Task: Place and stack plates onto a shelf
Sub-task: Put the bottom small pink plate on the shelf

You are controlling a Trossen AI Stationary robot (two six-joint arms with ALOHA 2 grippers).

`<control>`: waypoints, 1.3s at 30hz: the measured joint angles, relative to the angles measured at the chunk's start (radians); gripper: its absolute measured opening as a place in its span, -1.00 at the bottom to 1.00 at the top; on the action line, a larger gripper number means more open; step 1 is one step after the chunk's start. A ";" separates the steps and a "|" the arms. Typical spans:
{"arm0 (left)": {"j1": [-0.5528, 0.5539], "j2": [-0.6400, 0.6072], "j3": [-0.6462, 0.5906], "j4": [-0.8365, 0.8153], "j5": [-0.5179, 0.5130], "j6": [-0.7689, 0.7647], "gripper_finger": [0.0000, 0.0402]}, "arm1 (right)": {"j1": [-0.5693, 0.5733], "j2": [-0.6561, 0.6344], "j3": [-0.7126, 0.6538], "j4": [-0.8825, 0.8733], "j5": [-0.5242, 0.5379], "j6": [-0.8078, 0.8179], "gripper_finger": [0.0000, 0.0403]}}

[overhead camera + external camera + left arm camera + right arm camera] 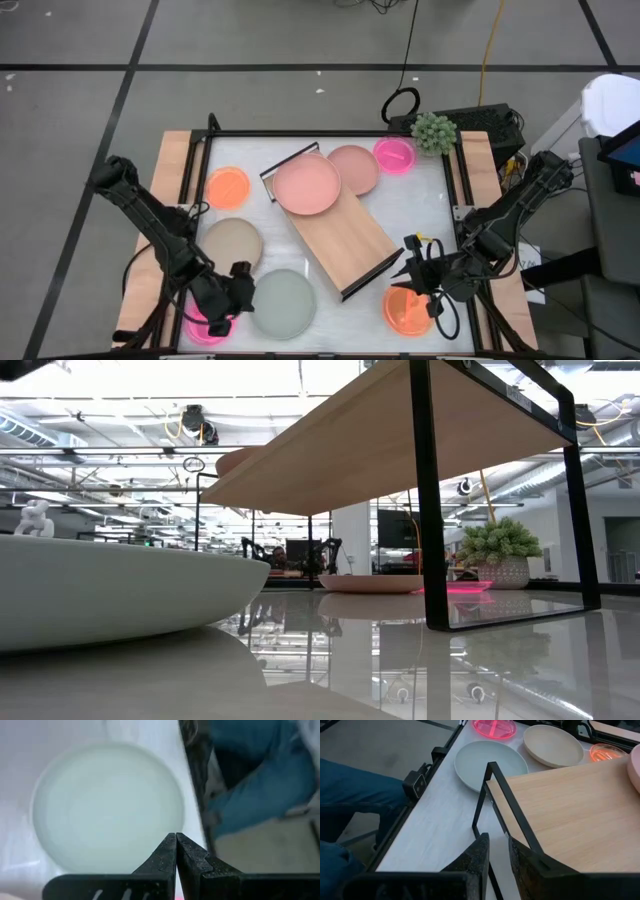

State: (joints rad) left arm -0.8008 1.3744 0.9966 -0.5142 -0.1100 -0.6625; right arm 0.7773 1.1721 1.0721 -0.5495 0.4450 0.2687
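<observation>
Left hand [232, 290]: your fingers are clenched together with nothing between them, hovering at the near-left corner of the counter, over the gap between the hot-pink divided plate [203, 328] and the pale grey-green plate [283, 303].
Right hand [425, 275]: your fingers [479, 855] stand a little apart and grasp nothing; the hand sits just off the near end frame [506, 805] of the shelf, with an orange divided plate [408, 309] under the arm.
Handling, grey-green plate: judge it stiff, smooth and fairly light, with a low raised rim. It lies flat on a glossy counter [420, 205], so it may skid if you push it. Take it by the rim, one finger under the edge.
Handling, divided plates: they look like thin translucent plastic, so likely very light and slick; grip the rim, not the inner ridges.
Shelf [340, 238]: a light-wood board on black frame ends, set diagonally mid-counter. It carries one dusty-pink plate [307, 183] at its far end; the near half is bare.
Loose on the counter: a beige plate [232, 244] left of the shelf, a second orange divided plate [227, 187] far left, another dusty-pink plate [353, 168] and a second hot-pink plate [394, 155] beyond the shelf.
Doubt: from above you cannot tell whether that second dusty-pink plate touches the shelf's plate or merely lies beside it.
</observation>
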 joint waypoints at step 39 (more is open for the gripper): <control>-0.039 0.276 -0.027 -0.190 0.174 0.379 -0.59 | 0.004 0.000 0.000 -0.008 -0.004 0.004 -0.72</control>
State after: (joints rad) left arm -0.8402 1.6501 0.9695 -0.7040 0.0636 -0.2836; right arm 0.7815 1.1721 1.0725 -0.5579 0.4408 0.2729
